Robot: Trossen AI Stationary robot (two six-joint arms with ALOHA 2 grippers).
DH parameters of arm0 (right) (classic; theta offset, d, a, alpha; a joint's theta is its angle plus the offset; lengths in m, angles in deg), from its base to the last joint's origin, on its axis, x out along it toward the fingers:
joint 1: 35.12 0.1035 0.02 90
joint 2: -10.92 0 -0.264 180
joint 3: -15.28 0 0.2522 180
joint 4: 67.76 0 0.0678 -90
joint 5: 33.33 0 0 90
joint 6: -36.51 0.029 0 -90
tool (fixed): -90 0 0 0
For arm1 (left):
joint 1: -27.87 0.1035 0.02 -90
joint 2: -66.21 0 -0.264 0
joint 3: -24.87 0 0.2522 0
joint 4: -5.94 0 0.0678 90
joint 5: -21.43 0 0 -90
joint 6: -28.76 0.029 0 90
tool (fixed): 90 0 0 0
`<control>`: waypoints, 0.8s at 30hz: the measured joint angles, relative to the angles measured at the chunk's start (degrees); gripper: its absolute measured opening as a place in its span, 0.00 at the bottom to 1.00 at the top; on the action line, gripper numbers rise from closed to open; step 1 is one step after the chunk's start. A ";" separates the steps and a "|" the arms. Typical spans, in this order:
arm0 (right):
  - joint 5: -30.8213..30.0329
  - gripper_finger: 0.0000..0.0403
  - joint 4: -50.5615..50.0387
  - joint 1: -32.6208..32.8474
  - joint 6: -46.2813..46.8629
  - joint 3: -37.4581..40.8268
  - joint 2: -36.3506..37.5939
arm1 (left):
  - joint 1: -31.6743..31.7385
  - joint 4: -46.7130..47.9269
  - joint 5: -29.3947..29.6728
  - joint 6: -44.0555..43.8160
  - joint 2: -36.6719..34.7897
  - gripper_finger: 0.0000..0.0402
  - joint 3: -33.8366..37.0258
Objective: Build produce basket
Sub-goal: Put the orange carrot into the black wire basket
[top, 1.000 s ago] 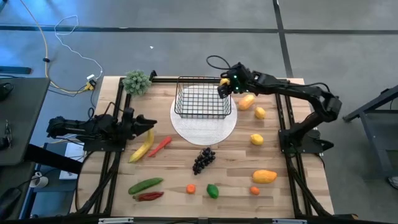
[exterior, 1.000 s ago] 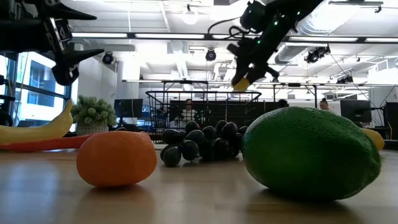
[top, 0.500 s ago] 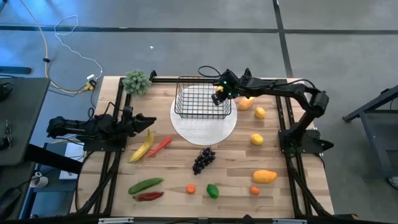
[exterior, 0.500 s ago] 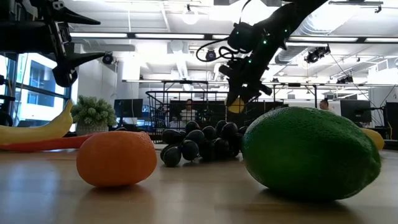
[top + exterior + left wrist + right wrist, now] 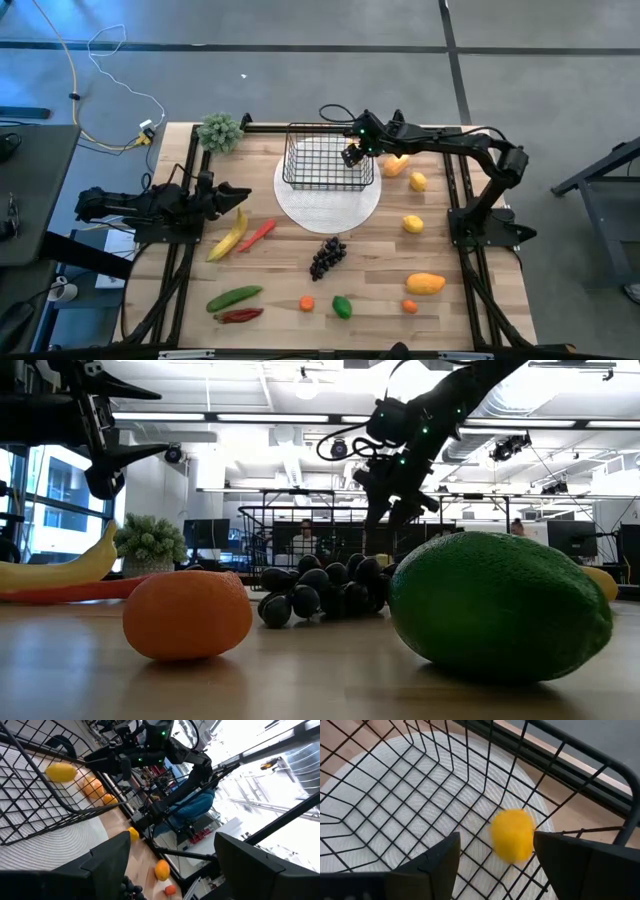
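Observation:
The black wire basket (image 5: 327, 160) stands on the round white plate (image 5: 300, 208). My right gripper (image 5: 351, 156) hovers open just above the basket's right end. A yellow lemon (image 5: 512, 835) shows blurred inside the basket, below and between the open fingers and free of them. It also shows in the left wrist view (image 5: 61, 771). In the high view the gripper hides it. My left gripper (image 5: 238, 195) waits open at the table's left side, above the banana (image 5: 229, 236).
Loose produce lies on the table: red chilli (image 5: 257, 234), grapes (image 5: 327, 256), cucumber (image 5: 234, 297), mango (image 5: 425, 284), two lemons (image 5: 413, 224) and an orange fruit (image 5: 397, 165) to the basket's right. A leafy bunch (image 5: 220, 131) stands at the far left corner.
My right gripper has held the lemon over the basket's right end and come down a little. It has then opened and let go, and the lemon has dropped into the basket.

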 joint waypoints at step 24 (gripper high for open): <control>-2.66 0.59 -13.58 0.02 1.74 -15.10 0.14 | 0.00 33.97 -5.61 10.37 22.93 0.70 -28.18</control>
